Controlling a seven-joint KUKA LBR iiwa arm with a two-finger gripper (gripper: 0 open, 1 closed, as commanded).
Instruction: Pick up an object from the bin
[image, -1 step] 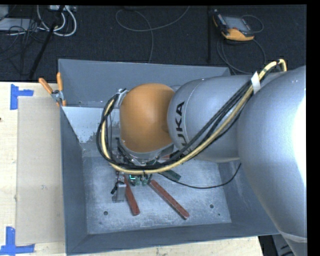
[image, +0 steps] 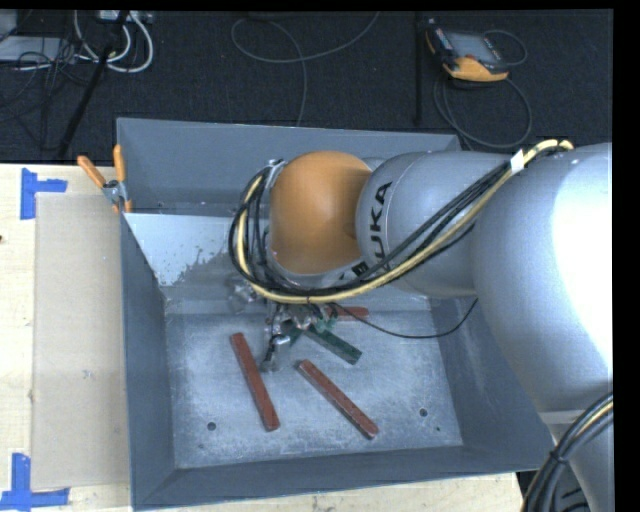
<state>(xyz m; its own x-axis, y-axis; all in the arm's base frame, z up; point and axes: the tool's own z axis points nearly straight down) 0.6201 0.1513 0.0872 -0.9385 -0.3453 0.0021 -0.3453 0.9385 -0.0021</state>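
you have the tool (image: 277, 338) low in the bin (image: 150, 400), close to its floor, tucked under the wrist's orange cover (image: 315, 210). from this angle you cannot tell how far open it is, nor whether anything is in it.

right at the tool, the top end of a reddish-brown stick (image: 254, 382) lies just beside its tip and runs away from it toward the bin's near wall. on the tool's other side a dark green strip (image: 338, 346) starts just as close and slants off toward the arm. either could be the target; you cannot tell which.

a little further off lies a second reddish-brown stick (image: 338, 399), apart from both. behind the tool, a short red piece (image: 352, 313) peeks out from under the arm.

this looks like the grasp step, with nothing lifted yet. the next move calls for closing squarely across one thin stick, then rising straight up; the sticks lie flat, so a shallow grip may slip.
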